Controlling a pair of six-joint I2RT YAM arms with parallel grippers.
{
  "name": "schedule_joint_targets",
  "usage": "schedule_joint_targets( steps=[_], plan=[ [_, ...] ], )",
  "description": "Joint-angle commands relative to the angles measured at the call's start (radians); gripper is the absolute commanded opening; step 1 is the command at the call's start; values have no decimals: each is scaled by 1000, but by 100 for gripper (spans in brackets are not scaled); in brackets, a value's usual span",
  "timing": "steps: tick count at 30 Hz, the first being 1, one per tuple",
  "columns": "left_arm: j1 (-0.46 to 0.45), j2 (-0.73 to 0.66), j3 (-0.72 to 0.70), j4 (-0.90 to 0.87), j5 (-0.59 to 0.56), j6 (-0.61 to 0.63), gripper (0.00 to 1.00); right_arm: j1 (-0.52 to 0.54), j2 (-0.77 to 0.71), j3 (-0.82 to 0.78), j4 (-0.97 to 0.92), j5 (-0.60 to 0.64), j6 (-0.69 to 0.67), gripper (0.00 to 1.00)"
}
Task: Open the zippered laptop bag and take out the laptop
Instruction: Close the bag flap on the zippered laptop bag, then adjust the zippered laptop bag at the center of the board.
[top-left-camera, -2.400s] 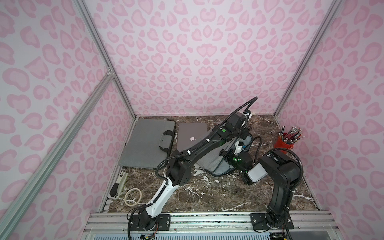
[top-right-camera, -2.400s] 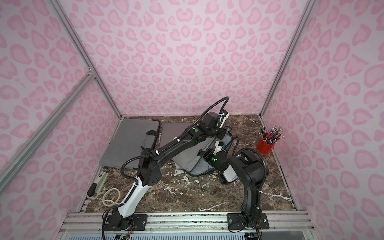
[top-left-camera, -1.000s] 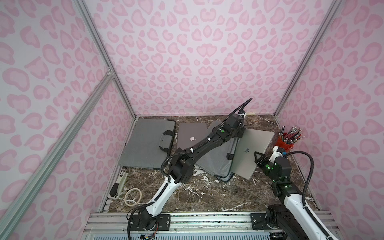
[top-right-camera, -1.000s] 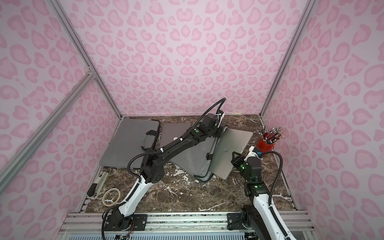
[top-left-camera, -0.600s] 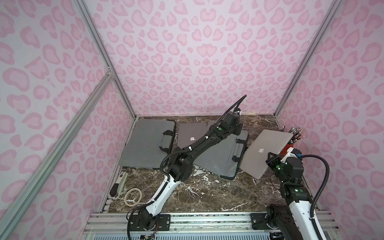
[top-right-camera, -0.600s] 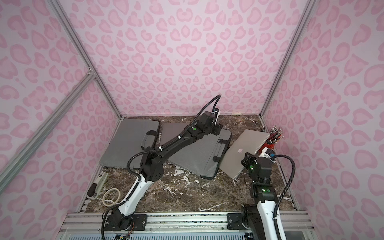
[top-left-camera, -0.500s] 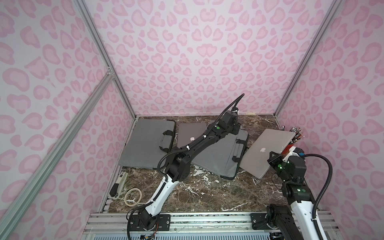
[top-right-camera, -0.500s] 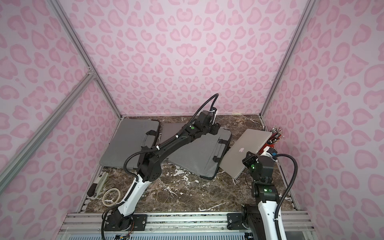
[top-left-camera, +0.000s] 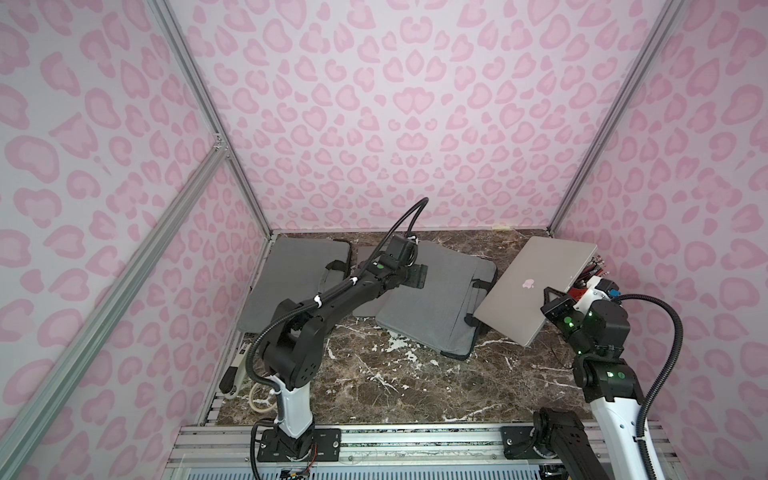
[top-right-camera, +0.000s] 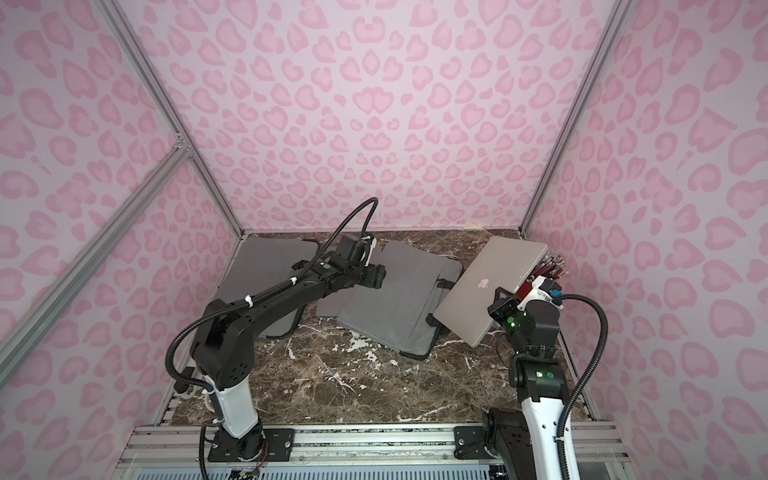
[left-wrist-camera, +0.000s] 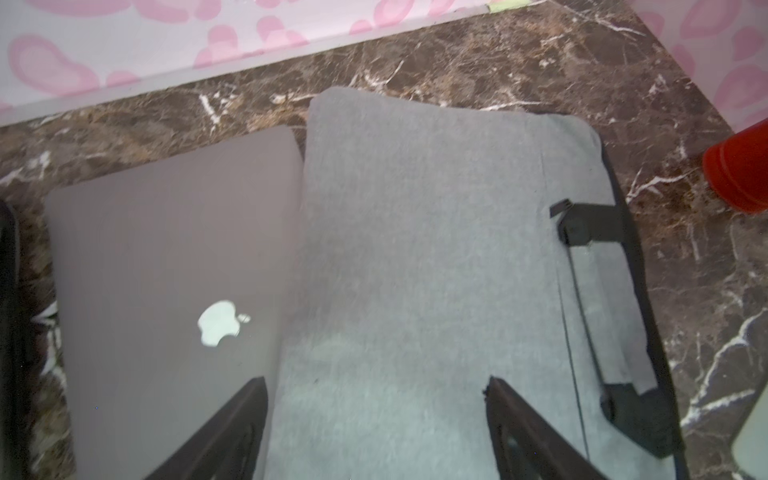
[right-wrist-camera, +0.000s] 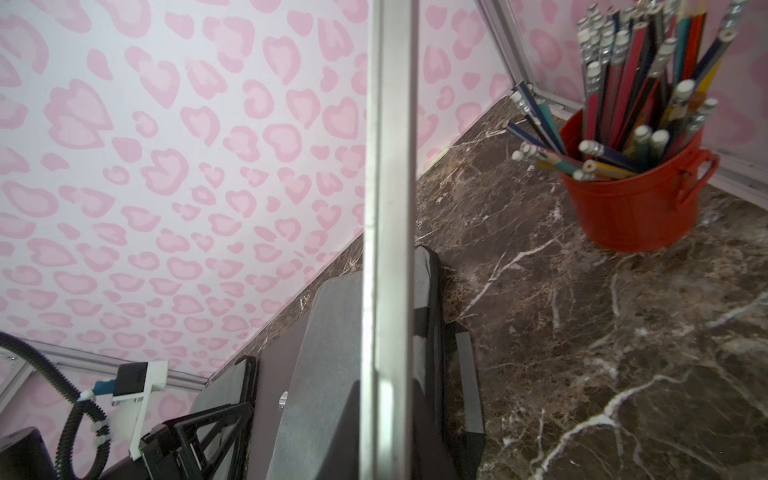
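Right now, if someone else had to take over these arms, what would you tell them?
The left claw is open above the grey bag, holding nothing.
The right claw is shut on the silver laptop, holding it by one edge, tilted, close to the red pencil cup.
Done: laptop out of the bag.
Left: lay it flat, clear of the cup.

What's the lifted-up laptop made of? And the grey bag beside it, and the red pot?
The lifted laptop looks like matte silver metal, probably aluminium: even sheen, thin hard edge. The grey bag looks like soft fabric, fuzzy and mottled. The red pot seems painted metal: glossy, faint ribs.
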Motion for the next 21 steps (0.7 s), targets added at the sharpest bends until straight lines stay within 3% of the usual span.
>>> schedule_joint_targets(
  steps=[1, 10, 21],
  plan=[
    [27, -76, -117, -28, -14, -35, 86, 0, 7, 23, 204, -75, 40, 0],
    [75, -155, -285, -66, -5, -68, 87, 1, 36, 50, 245, -134, 62, 0],
    [73, -101, -351, -13, 192, -146, 77, 1, 59, 11, 308, -149, 89, 0]
  ],
)
